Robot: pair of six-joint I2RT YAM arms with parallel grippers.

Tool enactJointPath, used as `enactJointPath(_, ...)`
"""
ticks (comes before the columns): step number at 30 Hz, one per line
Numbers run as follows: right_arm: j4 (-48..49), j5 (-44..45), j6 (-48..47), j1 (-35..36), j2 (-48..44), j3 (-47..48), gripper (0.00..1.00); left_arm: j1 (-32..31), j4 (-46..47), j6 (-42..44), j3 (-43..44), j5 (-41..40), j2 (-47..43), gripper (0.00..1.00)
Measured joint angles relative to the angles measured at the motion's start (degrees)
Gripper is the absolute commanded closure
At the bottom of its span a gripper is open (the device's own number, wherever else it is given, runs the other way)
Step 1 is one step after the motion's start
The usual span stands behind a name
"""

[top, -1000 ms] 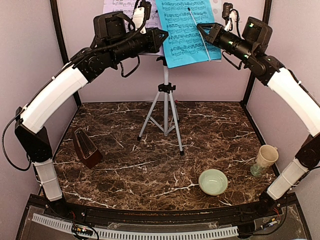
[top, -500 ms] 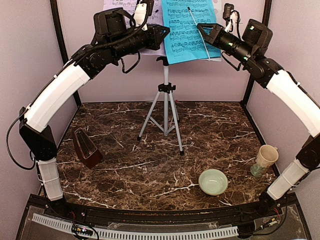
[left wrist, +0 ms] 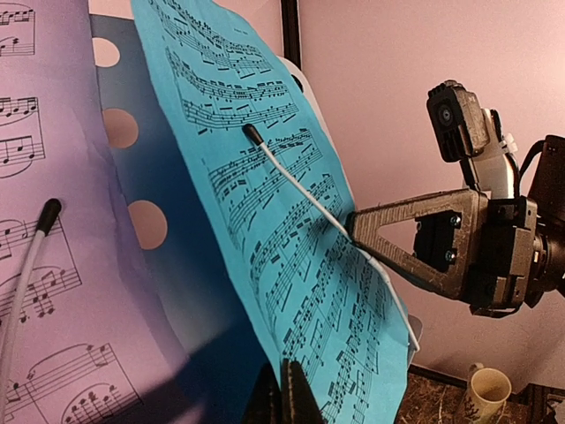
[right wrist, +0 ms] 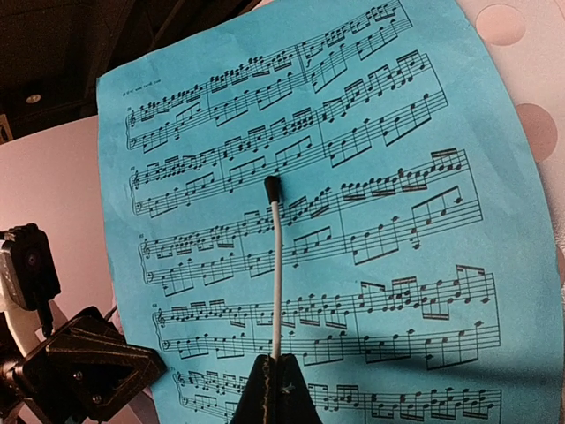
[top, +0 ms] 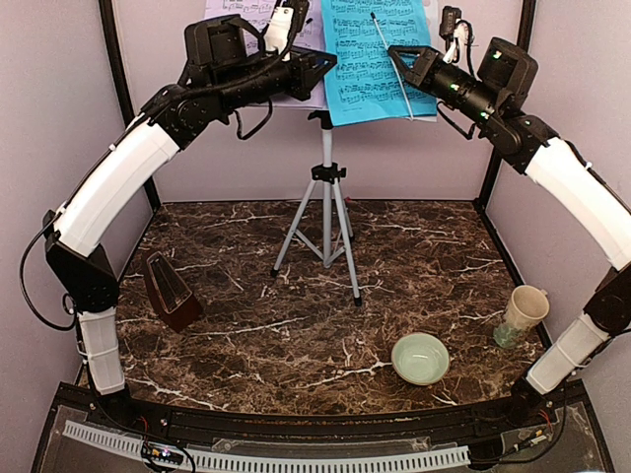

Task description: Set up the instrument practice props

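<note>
The silver tripod music stand (top: 327,212) rises at the back centre of the table. A lavender page (top: 225,14) and a cyan page (top: 370,59) lie on its perforated desk (right wrist: 521,62). My left gripper (top: 327,66) is shut on the cyan page (left wrist: 291,256), pinching its lower left edge between the jaws (left wrist: 284,393). Shut on the stand's white page-holder wire (right wrist: 278,265), my right gripper (right wrist: 275,375) holds it in front of the cyan page (right wrist: 353,221). On the left of the table, the dark reddish-brown metronome (top: 170,291) stands apart from both arms.
A pale green bowl (top: 420,357) sits front right, and a cream mug (top: 523,313) stands by the right arm's base. The two gripper tips are close together at the stand's desk. A second holder wire (left wrist: 26,265) crosses the lavender page (left wrist: 53,291).
The left arm has risen a little, and the cyan page has shifted upward and straightened on the desk. The right gripper has stayed at the holder wire.
</note>
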Motion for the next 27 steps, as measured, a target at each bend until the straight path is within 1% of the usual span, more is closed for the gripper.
enactJointPath(16,0.2,-0.4,0.2,0.0,0.0,0.0,1.00,1.0,-0.5,4.2,4.4,4.9,2.2,1.00)
enactJointPath(17,0.2,-0.5,0.2,0.0,0.0,0.0,0.98,1.0,-0.5,4.3,4.5,4.9,2.3,1.00)
enactJointPath(18,0.2,-0.6,0.2,0.0,0.0,0.0,0.92,1.1,-0.5,4.4,4.5,5.0,2.4,0.99)
enactJointPath(20,0.2,-0.8,0.0,0.0,0.0,0.0,0.85,1.1,-0.5,4.6,4.5,5.1,2.5,0.93)
enactJointPath(21,0.2,-0.9,0.2,0.0,0.0,0.0,0.82,1.2,-0.5,4.7,4.5,5.1,2.6,0.91)
enactJointPath(24,0.4,-1.1,-0.1,0.0,0.0,0.0,0.77,1.2,-0.5,4.9,4.5,5.1,2.7,0.88)
enactJointPath(27,0.4,-0.9,-0.5,0.0,-0.5,-0.4,0.70,1.2,-0.6,4.9,4.5,5.1,2.7,0.84)
